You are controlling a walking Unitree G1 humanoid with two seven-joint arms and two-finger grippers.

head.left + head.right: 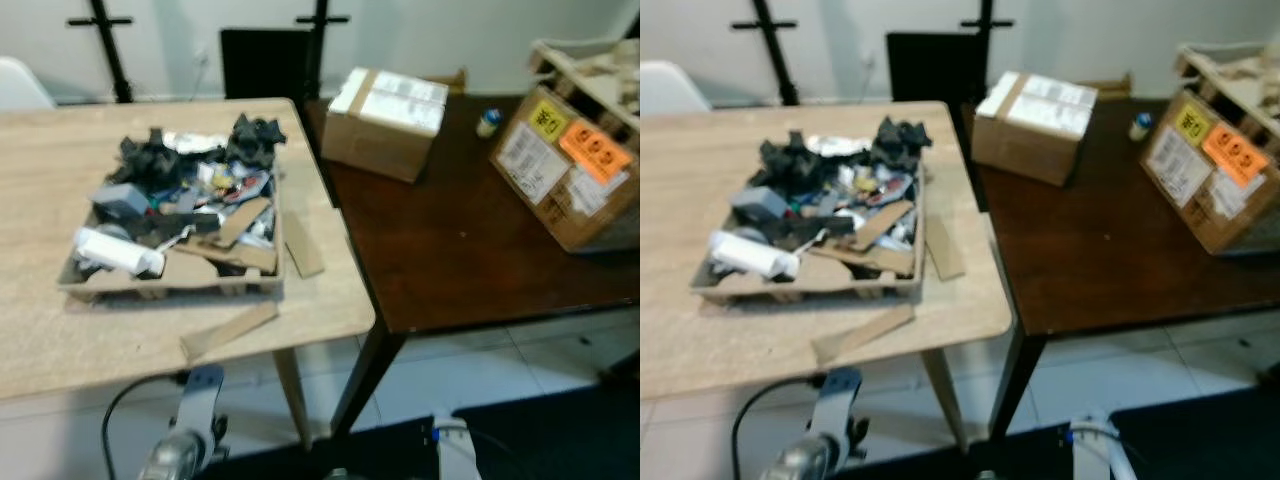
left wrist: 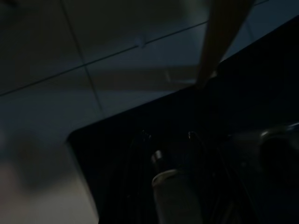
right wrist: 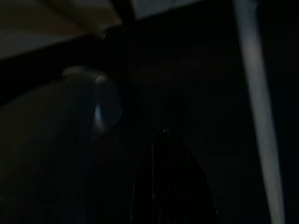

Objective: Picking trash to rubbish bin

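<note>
A shallow cardboard tray (image 1: 170, 288) sits on the light wooden table (image 1: 60, 150), heaped with trash. In the heap are a white roll (image 1: 118, 250), black crumpled pieces (image 1: 255, 135), cardboard scraps and small coloured bits. Two loose cardboard strips lie on the table, one in front of the tray (image 1: 228, 330) and one along its right side (image 1: 303, 245). My left arm (image 1: 190, 440) and right arm (image 1: 455, 450) hang idle below the table's front edge. Both wrist views are very dark; the left gripper (image 2: 168, 137) is a faint outline over a black mat.
A dark brown table (image 1: 460, 250) adjoins on the right. It carries a cardboard box (image 1: 385, 110), a larger box with orange labels (image 1: 570, 170) and a small bottle (image 1: 488, 122). A white chair (image 1: 20, 85) and a black panel (image 1: 265, 60) stand behind. A black mat (image 1: 560, 440) covers the tiled floor.
</note>
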